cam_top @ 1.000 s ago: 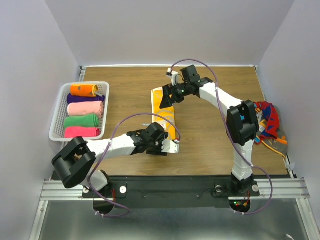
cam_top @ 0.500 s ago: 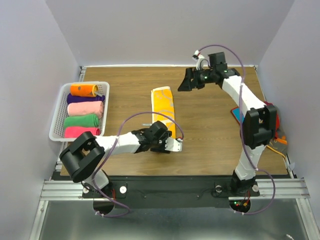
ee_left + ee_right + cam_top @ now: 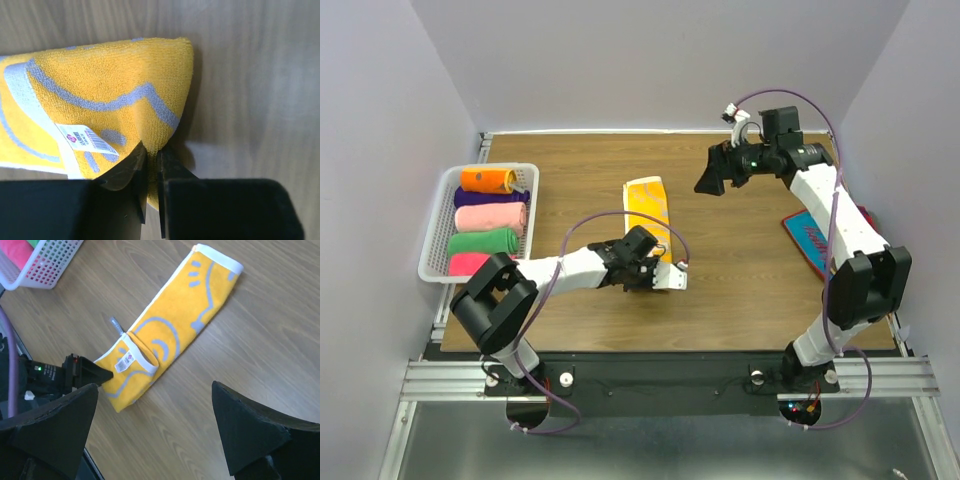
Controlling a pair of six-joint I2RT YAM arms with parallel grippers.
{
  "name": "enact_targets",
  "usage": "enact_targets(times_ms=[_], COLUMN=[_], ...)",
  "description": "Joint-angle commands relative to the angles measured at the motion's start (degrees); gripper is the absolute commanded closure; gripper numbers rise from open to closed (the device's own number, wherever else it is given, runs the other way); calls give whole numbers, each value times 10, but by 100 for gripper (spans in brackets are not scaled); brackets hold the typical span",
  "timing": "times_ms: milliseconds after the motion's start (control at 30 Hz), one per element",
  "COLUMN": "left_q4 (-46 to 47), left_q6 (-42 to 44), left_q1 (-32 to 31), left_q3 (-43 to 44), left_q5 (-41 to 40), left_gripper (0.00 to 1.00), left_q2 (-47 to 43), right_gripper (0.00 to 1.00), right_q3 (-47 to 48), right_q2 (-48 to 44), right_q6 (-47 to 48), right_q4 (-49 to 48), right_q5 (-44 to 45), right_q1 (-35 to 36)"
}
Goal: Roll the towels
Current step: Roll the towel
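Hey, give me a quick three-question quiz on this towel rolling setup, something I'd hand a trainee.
1. True or false: the right gripper is shut on the yellow towel.
2. How many rolled towels lie in the white basket?
3. The left gripper pinches the yellow towel at its: A) near end, B) middle, C) far end.
Key: 1 false, it is open; 2 five; 3 A.

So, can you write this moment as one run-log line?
left end effector: shut on near end of yellow towel | right end effector: open, holding nothing, off the towel | basket: five rolled towels
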State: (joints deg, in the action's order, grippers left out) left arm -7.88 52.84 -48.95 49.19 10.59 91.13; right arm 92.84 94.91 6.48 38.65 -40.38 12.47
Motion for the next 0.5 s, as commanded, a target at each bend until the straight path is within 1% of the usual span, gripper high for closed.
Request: enact_targets(times_ms=[0, 33, 67, 133, 167, 233, 267, 333, 467], left_q4=[-140, -157, -171, -205, -213, -239, -250, -277, -327], left_q6=[-34, -41, -44, -48, -56, -56, -55, -49, -39], left_q1=[3, 3, 3, 4, 12, 29, 47, 65, 99], left_q3=[62, 81, 88, 100, 114, 137, 147, 178, 241], left_q5=[133, 168, 182, 207, 227, 251, 272, 287, 333], left_gripper=[87, 87, 87, 87, 87, 87, 86, 86, 85], left_q2=[4, 7, 10, 30, 39, 76, 90, 133, 199], right_gripper=[0, 0, 0, 0, 0, 0, 0, 0, 0], right_q3=[34, 55, 60, 63, 53, 38, 31, 17, 16], right_q2=[-40, -43, -47, -59, -74, -91, -109, -127, -169], right_q6=[29, 33, 47, 78, 106, 129, 141, 172, 237], right_q4=[94, 114, 150, 187, 215, 237, 247, 276, 335], right_q5=[-28, -41, -43, -49, -44, -29, -20, -7, -14], right_q1=[-28, -33, -34, -33, -34, -34, -34, -33, -34])
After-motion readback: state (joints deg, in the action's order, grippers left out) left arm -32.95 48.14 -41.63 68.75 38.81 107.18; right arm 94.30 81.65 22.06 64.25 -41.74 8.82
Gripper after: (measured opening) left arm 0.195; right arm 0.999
